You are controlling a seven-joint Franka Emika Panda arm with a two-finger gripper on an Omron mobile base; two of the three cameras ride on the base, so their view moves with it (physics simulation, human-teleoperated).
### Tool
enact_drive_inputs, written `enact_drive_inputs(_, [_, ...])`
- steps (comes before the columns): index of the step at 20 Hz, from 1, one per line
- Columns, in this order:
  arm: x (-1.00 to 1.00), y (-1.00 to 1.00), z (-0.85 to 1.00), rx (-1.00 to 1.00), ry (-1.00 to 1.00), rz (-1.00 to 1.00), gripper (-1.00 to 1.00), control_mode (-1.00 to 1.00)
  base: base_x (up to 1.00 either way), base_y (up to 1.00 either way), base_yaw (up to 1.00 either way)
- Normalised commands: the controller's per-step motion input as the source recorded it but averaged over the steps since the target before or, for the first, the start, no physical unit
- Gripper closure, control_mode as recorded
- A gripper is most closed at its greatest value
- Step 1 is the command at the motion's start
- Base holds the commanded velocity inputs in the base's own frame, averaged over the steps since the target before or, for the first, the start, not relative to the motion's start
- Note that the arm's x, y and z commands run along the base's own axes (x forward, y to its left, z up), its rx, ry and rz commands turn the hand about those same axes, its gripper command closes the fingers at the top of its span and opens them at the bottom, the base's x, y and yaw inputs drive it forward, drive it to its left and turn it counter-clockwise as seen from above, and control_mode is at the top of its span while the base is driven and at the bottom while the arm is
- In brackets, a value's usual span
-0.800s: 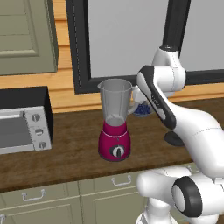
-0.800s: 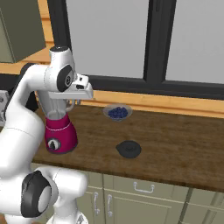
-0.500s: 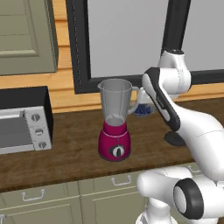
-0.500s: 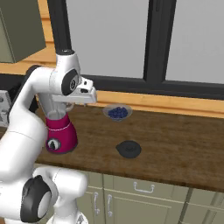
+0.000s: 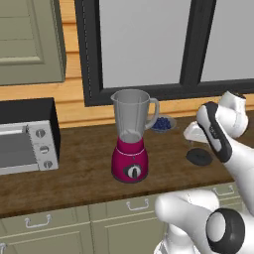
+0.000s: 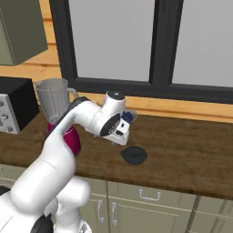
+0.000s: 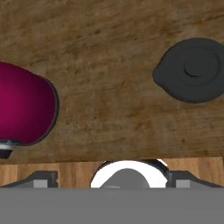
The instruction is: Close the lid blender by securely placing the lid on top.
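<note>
A: Where does the lid [image 6: 134,155] lie?

B: Flat on the wooden tabletop [image 6: 191,150], well to the right of the blender [image 5: 131,137] in both base views. It touches nothing but the wood. In the hand view it sits at the upper right, a dark round disc with a small raised centre and a little tab at one side.

A: And the blender itself?

B: It stands upright on the tabletop, magenta base below with a black dial at its front, and a clear grey jar above whose handle points to the right in the left base view. The jar's mouth is uncovered. The hand view catches part of the magenta base at its left edge.

A: What about the gripper [image 6: 119,131]?

B: It hangs above the tabletop between blender and lid, just left of the lid in the right base view, pointing down at the wood. Its jaws stand spread wide with nothing between them. The finger tips themselves are hard to make out in either base view.

A: Anything else on the tabletop?

B: A small dish of blue berries [image 5: 161,123] sits near the back, close to the wall, just behind and to the right of the jar. A black-and-silver toaster oven [image 5: 27,142] stands at the far left, well apart from the blender. Pale cabinet doors [image 5: 67,228] with metal handles run below the tabletop's front edge.
</note>
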Motion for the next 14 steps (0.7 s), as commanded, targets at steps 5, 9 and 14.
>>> enact_drive_inputs(5, [0.32,-0.54,-0.59,0.01,0.21,-0.05,-1.00,-1.00,0.00,0.00,0.00])
enact_drive_inputs(9, [0.58,-0.18,-0.35,0.00,0.24,-0.09,-1.00,-1.00,0.00,0.00,0.00])
enact_drive_inputs(14, [0.51,-0.37,-0.37,0.00,0.18,-0.09,-1.00,-1.00,0.00,0.00,0.00])
